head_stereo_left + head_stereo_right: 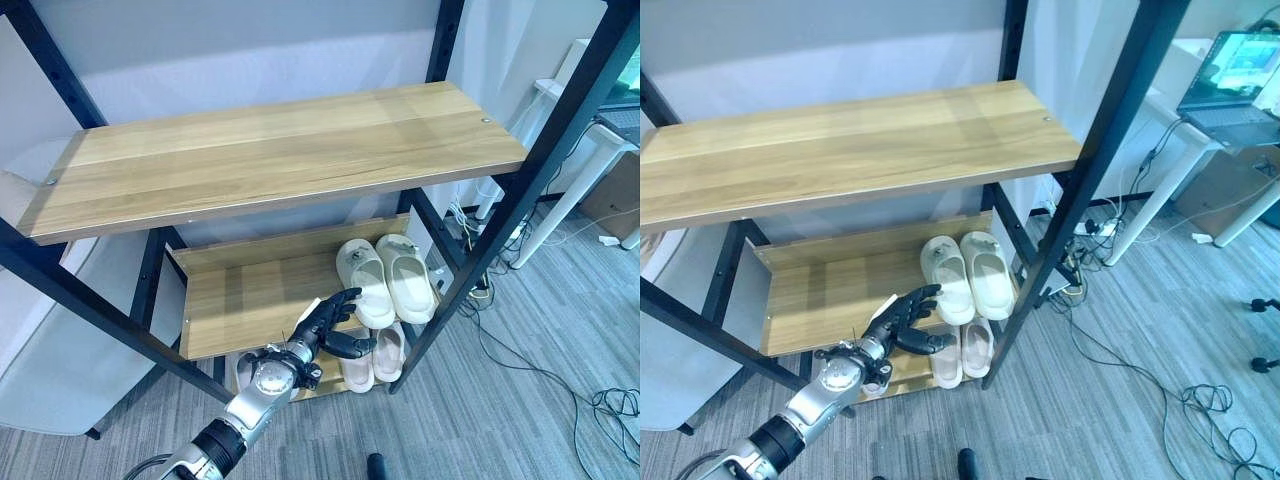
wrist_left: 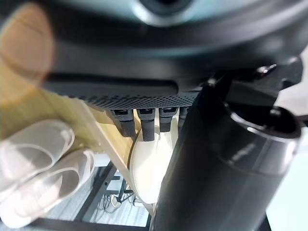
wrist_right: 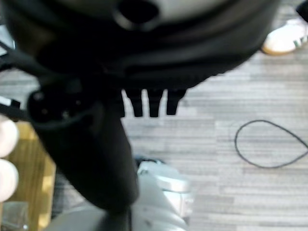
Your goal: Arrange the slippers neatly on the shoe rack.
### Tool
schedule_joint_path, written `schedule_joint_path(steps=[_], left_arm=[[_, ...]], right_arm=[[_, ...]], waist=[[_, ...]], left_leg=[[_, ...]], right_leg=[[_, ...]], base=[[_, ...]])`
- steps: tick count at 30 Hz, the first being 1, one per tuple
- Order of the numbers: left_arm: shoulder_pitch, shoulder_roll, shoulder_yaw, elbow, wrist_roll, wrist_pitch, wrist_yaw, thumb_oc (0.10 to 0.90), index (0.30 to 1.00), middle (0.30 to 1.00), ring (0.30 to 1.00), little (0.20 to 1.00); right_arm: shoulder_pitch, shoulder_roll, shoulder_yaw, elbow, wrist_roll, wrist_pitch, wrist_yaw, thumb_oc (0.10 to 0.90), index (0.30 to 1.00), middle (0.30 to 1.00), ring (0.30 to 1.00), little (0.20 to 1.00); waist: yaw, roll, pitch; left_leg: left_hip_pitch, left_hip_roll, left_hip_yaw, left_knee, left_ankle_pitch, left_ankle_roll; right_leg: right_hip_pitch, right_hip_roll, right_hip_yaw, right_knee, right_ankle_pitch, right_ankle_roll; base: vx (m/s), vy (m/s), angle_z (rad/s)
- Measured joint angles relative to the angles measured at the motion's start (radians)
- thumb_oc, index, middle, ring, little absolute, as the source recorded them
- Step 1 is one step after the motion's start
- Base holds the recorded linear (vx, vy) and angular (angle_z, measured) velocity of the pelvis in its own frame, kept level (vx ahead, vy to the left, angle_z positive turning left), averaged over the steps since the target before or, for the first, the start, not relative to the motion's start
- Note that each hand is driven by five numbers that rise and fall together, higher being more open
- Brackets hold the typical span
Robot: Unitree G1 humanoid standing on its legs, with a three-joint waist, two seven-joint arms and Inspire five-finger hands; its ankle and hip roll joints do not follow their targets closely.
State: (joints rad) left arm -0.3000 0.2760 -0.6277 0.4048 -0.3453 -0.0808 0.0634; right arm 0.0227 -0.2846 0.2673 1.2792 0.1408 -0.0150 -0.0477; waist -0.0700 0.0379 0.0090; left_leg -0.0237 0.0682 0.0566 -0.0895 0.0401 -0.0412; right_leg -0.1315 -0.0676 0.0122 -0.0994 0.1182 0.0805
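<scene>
- We see a pair of cream slippers (image 1: 388, 280) side by side on the middle shelf (image 1: 250, 300) of the shoe rack (image 1: 270, 160), at the shelf's right end, toes toward the back wall.
- Below them, a second pair of pale slippers (image 1: 375, 357) rests on the bottom shelf (image 1: 330, 385), at the right end just beside the rack's front right post (image 1: 520, 200).
- Our left hand (image 1: 330, 325) hovers in front of the middle shelf's front edge, near the left slipper of the upper pair, its fingers (image 1: 340, 303) straight and spread, the thumb (image 1: 350, 346) standing out toward the lower pair; it holds nothing.
- From the left wrist we look past straight fingers (image 2: 147, 126) at a cream slipper (image 2: 149, 163) just beyond their tips; we cannot tell whether they touch it. The other pair (image 2: 38, 166) lies off to one side.
- Our right hand (image 3: 144, 103) shows from the right wrist camera, short finger stubs over grey carpet (image 3: 231, 159); it is nearly fully open.
- The rack's top shelf (image 1: 270, 150) is a long wooden board on black posts.
- To the right of the rack, a white desk leg (image 1: 560, 200) stands on grey carpet (image 1: 520, 380) with loose cables (image 1: 600, 410).
- A laptop (image 1: 1235, 85) sits open on that white desk.
</scene>
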Motion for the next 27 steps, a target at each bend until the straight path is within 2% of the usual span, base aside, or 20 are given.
schedule_joint_path(steps=[9,12,27], left_arm=[[-0.001,0.01,0.003,-0.001,-0.031,0.0,-0.008,0.8,0.9,0.9,0.9,0.9],[-0.032,0.013,-0.028,0.019,-0.036,0.0,-0.008,0.8,0.9,0.9,0.9,0.9],[-0.084,0.018,-0.078,0.068,0.121,-0.004,-0.006,0.8,0.9,0.9,0.9,0.9]], right_arm=[[-0.002,-0.001,0.001,-0.001,0.0,-0.001,0.001,0.8,0.9,0.9,0.9,0.9],[-0.002,-0.002,0.008,0.0,0.0,-0.001,0.001,0.8,0.9,0.9,0.9,0.9],[0.011,0.008,0.009,0.004,0.0,-0.015,0.001,0.8,0.9,0.9,0.9,0.9]], waist=[[0.0,-0.001,-0.001],[-0.002,-0.002,-0.002],[-0.015,-0.023,-0.022]], left_leg=[[0.0,-0.004,0.01,0.0,-0.003,0.002],[0.0,-0.008,0.011,0.0,-0.003,0.002],[0.001,-0.036,0.018,0.0,-0.008,0.011]], right_leg=[[-0.001,-0.004,0.011,0.0,0.002,0.002],[-0.004,-0.008,0.012,0.0,0.002,0.004],[-0.006,-0.031,0.019,0.006,0.004,0.022]], base=[[0.01,-0.005,-0.03],[0.0,0.0,0.0],[0.0,0.0,0.0]])
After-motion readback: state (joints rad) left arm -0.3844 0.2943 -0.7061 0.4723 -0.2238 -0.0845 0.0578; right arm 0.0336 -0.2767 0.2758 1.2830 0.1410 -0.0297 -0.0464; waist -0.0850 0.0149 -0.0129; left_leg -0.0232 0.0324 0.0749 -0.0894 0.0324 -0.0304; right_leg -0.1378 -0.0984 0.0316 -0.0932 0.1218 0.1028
